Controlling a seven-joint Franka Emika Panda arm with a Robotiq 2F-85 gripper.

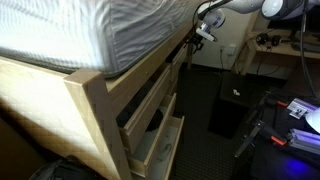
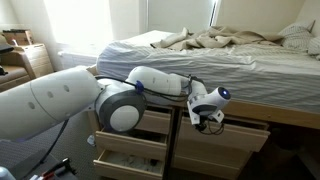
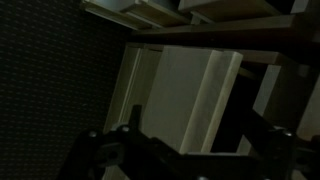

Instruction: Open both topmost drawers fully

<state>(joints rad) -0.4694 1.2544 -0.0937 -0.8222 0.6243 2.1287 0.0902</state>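
Observation:
The pale wood drawers sit under the mattress in two columns. In an exterior view the top drawer of one column (image 2: 150, 123) is partly hidden by my arm, and the top drawer of the other column (image 2: 238, 130) stands slightly out. My gripper (image 2: 208, 122) hangs in front of the drawer that stands slightly out, at top-row height. It also shows far along the bed frame in an exterior view (image 1: 203, 33). In the dark wrist view the fingers (image 3: 195, 150) look spread and empty, with a pale drawer front (image 3: 190, 90) between them.
The lower drawers (image 2: 128, 152) are pulled out, also in an exterior view (image 1: 158, 140). The mattress (image 1: 90, 30) sits inside the frame. A dark box (image 1: 228, 112) and a desk with clutter (image 1: 275, 50) stand on the floor beyond the bed.

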